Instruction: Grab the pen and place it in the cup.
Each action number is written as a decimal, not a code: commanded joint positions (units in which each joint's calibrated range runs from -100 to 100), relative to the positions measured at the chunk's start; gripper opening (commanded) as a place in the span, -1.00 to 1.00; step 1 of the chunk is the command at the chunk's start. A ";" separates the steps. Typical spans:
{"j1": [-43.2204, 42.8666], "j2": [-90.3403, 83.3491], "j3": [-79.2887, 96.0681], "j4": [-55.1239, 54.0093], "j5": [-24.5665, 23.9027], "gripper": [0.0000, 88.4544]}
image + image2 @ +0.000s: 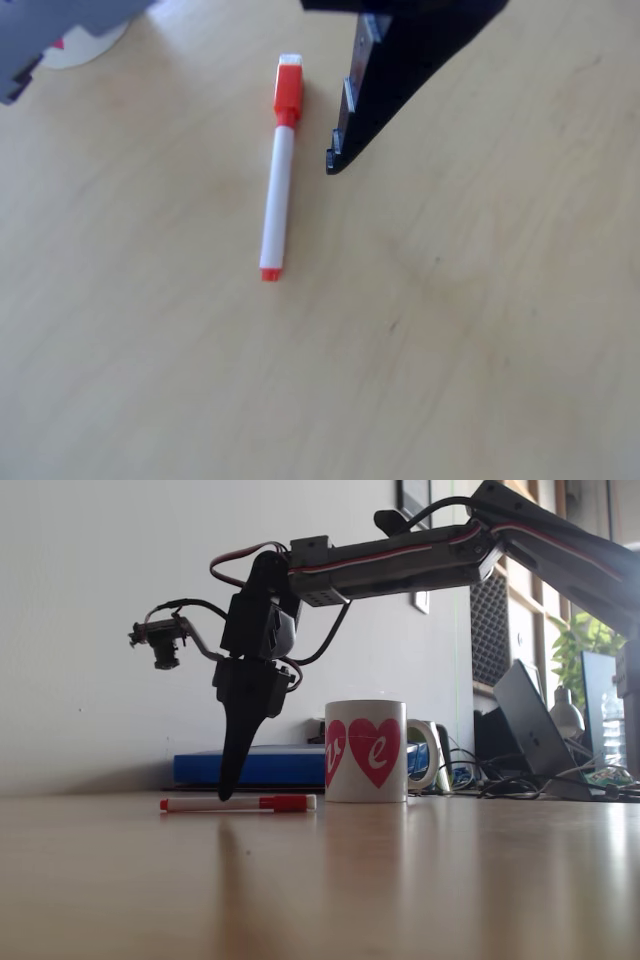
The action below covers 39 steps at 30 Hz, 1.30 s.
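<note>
Claw (229,788) beside pen (277,190); cup (366,750) hearts read "v" and "e"

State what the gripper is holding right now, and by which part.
Nothing is held. The pen lies flat on the table, and the gripper has one dark finger beside the pen's cap end, not closed on it.

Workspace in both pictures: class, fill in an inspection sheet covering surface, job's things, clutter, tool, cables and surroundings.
Surface: pale wooden table, bare around the pen.
Job's things: pen lying flat, untouched; cup upright beyond its capped end in the fixed view.
Clutter: blue flat box behind the pen.
Tool: tool pointing down over the pen's barrel, holding nothing; it is wide open.
Cables: looped wires on the arm; tangled cords at right.
Surroundings: white wall, laptop, plant.
</note>
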 commanded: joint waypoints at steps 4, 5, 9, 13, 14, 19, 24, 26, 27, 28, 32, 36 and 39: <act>0.28 -0.50 -2.26 0.79 0.81 0.32; 0.20 -0.50 -2.26 0.88 1.12 0.32; 0.03 -0.34 -2.26 2.17 1.39 0.32; 0.12 2.32 -6.78 5.61 1.44 0.32; 0.12 3.73 -8.69 6.90 1.44 0.32; -0.05 9.71 -19.82 12.40 1.39 0.32; -0.05 11.78 -23.81 14.30 1.39 0.32; -0.05 11.78 -23.81 14.30 1.39 0.32; 0.03 11.78 -23.81 14.30 1.39 0.32; 0.03 11.78 -23.81 14.30 1.39 0.32; 0.12 11.78 -23.81 14.30 1.39 0.32; 0.12 11.78 -23.81 14.30 1.39 0.32; 0.12 11.78 -23.72 14.30 1.39 0.20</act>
